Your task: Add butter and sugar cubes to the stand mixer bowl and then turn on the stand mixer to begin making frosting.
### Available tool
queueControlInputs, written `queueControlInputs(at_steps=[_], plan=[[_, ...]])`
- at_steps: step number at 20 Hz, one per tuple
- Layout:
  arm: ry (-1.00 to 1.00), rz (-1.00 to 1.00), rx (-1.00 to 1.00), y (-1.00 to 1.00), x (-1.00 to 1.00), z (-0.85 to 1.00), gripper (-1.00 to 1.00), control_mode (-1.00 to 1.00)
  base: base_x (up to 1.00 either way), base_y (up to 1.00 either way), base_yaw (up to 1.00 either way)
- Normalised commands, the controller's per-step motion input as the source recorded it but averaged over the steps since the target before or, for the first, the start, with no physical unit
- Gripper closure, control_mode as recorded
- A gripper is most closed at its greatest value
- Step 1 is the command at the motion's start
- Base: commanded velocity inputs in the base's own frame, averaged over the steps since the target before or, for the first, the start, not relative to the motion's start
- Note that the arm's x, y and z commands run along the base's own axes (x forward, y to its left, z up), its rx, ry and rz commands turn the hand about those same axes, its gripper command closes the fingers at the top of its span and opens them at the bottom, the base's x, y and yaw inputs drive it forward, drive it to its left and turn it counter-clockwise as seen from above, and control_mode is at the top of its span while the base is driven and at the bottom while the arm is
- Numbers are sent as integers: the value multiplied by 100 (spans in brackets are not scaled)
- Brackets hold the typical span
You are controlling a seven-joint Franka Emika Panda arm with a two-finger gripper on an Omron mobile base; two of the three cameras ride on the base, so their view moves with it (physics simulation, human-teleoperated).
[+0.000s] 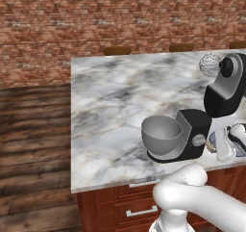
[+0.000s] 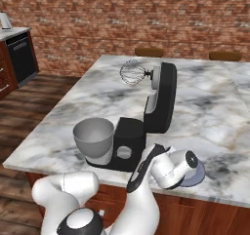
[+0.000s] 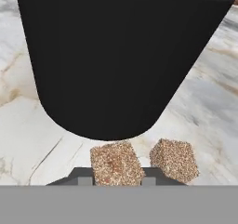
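Sugar cube (image 3: 116,164) between fingers (image 3: 85,181), grip unclear | second cube (image 3: 174,159) at 3 o'clock | stand mixer (image 3: 116,56) at 12 | marble table (image 3: 28,139)

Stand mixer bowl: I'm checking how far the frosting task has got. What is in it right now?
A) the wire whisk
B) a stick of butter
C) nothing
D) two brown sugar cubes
C: both base views look into the stand mixer bowl and show only bare grey metal, while the whisk sits raised on the tilted-back head.
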Motion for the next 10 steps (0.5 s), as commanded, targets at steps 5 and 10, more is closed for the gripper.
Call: queueControlInputs(at_steps=[5,10], plan=[[-23,3,3,-60,-52,88,100,-100,0,0,0],[-12,0,0,-12,-75,97,100,-100,0,0,0]])
